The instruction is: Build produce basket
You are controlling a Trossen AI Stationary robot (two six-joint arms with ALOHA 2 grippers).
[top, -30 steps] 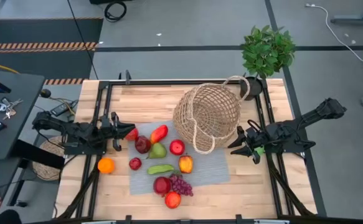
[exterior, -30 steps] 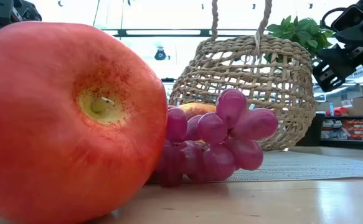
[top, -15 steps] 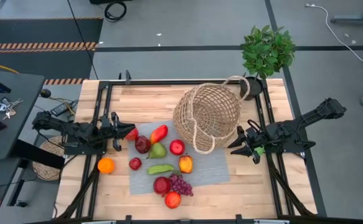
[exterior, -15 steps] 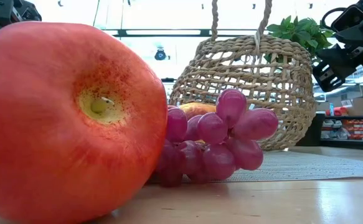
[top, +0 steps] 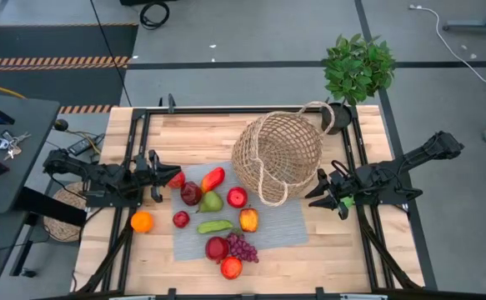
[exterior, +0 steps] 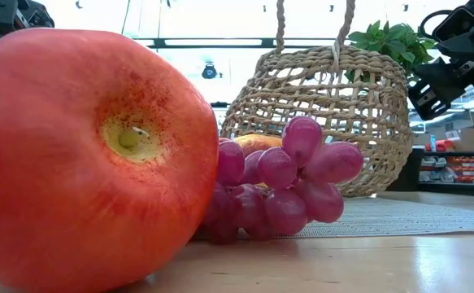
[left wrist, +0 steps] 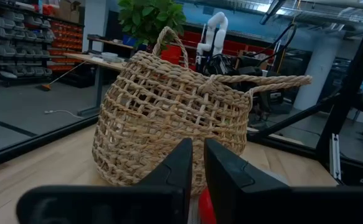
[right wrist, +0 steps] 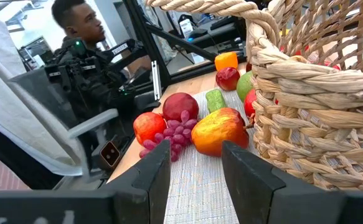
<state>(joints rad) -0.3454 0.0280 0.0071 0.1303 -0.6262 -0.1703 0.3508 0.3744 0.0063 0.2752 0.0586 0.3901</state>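
1. Wooden table (top: 201, 129) carries a grey mat (top: 284, 221) with the produce (top: 212, 202) loose on it, none in the basket (top: 278, 155).
2. Your left gripper (top: 154, 176), fingers nearly pressed together and empty, sits just beside a small red fruit (top: 212, 178), straight ahead of it.
3. Your right gripper (top: 326, 193), spread and empty, waits beside the basket.

One basket (top: 278, 157); one grape bunch (top: 242, 247); one orange (top: 142, 222); one green pear (top: 211, 202); one potted plant (top: 358, 68).
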